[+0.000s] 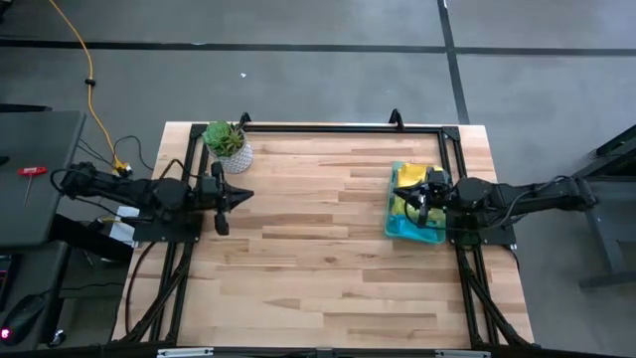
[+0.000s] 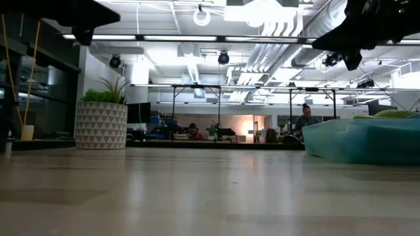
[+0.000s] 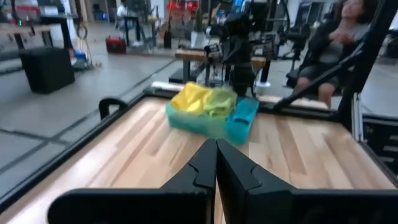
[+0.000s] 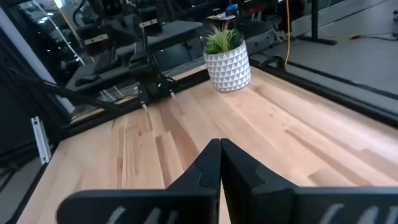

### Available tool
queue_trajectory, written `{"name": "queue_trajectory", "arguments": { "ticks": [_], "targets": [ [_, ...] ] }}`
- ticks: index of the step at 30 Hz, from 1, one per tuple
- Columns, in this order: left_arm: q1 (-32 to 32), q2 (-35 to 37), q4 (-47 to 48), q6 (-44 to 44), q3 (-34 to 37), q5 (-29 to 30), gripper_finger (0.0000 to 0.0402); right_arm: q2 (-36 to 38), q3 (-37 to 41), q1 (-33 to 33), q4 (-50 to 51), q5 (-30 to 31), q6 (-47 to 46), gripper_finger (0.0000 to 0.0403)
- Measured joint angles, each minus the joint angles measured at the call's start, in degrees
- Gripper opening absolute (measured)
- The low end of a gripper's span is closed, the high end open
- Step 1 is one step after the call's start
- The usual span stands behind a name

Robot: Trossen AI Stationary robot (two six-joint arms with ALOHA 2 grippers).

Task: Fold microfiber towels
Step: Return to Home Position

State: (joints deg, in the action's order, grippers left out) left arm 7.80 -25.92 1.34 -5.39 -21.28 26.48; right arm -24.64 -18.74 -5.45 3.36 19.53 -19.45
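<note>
The microfiber towels lie bunched in a translucent green tray at the table's right side: a yellow one, a lime green one and a teal blue one. My right gripper is shut and empty, drawn back over the tray near the right edge. My left gripper is shut and empty at the table's left side, pointing level toward the tray. In the high view my left gripper and my right gripper face each other across the bare table.
A small green plant in a white patterned pot stands at the far left of the table, beside my left arm. A black frame rail runs along the far edge. A person sits beyond the table's right side.
</note>
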Motion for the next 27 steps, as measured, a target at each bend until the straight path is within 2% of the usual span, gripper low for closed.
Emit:
{"name": "queue_trajectory", "arguments": {
  "ticks": [6, 11, 14, 20, 24, 27],
  "targets": [
    [-0.5, 7.0, 12.5, -3.9, 0.0, -0.5, 0.0, 0.0, 3.4, -0.2, -3.3, -0.3, -1.5, 0.0],
    [-0.5, 13.6, 17.3, -4.7, 0.0, -1.7, 0.0, 0.0, 3.9, -0.2, -4.7, -0.3, -1.5, 0.0],
    [-0.5, 17.5, 15.7, -4.4, 2.6, -2.1, 0.0, 0.0, 3.9, -0.2, -4.9, -0.8, -0.9, 0.0],
    [-1.0, 25.5, 7.2, -0.7, 12.3, -3.7, 0.0, -0.1, 3.9, -0.2, -2.7, -2.1, 1.5, 0.0],
    [-3.2, 25.6, 5.7, 0.1, 15.0, -6.2, 0.0, 0.0, 3.9, -0.2, -1.8, -0.5, -2.2, 0.0],
    [-5.9, 25.7, 4.9, 0.0, 16.5, -7.6, 0.0, 0.0, 3.9, -0.2, -1.7, -3.7, -0.3, 0.0]
  ]
}}
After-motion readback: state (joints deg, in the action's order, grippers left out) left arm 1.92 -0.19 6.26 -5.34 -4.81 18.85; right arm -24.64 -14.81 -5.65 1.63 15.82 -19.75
